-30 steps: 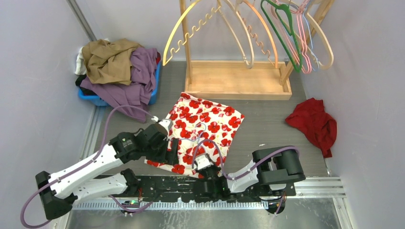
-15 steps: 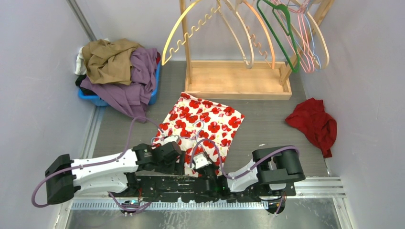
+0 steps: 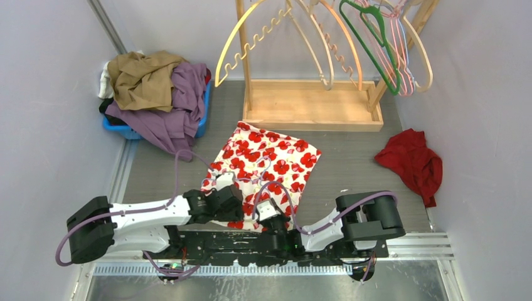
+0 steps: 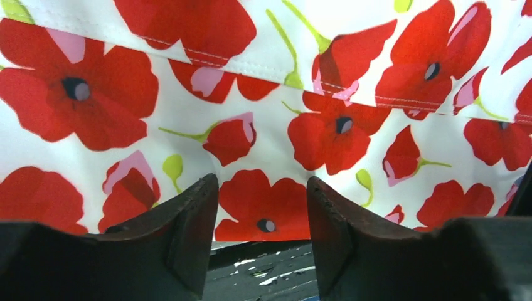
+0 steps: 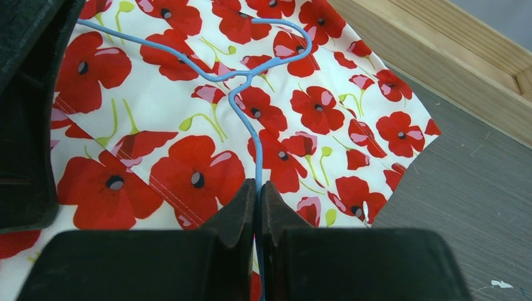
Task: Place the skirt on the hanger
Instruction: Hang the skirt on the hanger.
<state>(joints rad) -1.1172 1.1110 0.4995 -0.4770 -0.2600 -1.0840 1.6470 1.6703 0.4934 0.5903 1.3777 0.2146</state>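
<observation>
The skirt (image 3: 276, 153), white with red poppies, lies flat on the grey table in front of the arms. Held over it is a thin blue wire hanger (image 5: 241, 81). My right gripper (image 5: 258, 185) is shut on the hanger's straight wire, above the skirt's near part (image 5: 188, 106). In the top view it (image 3: 262, 202) sits at the skirt's near edge. My left gripper (image 4: 262, 182) is open, its fingers low over the near hem of the skirt (image 4: 263, 125), with a poppy and the hem's edge between them. From above, the left gripper (image 3: 233, 210) is just left of the right one.
A blue basket (image 3: 202, 122) heaped with tan and purple clothes stands at the back left. The wooden rack (image 3: 312, 103) with several hangers, one of them green (image 3: 370, 44), stands at the back. A crumpled red garment (image 3: 411, 163) lies at the right. The left arm's black body (image 5: 25, 94) fills the right wrist view's left side.
My left arm has moved down over the skirt's near hem, and its jaws have narrowed. The right gripper has kept its hold on the hanger.
</observation>
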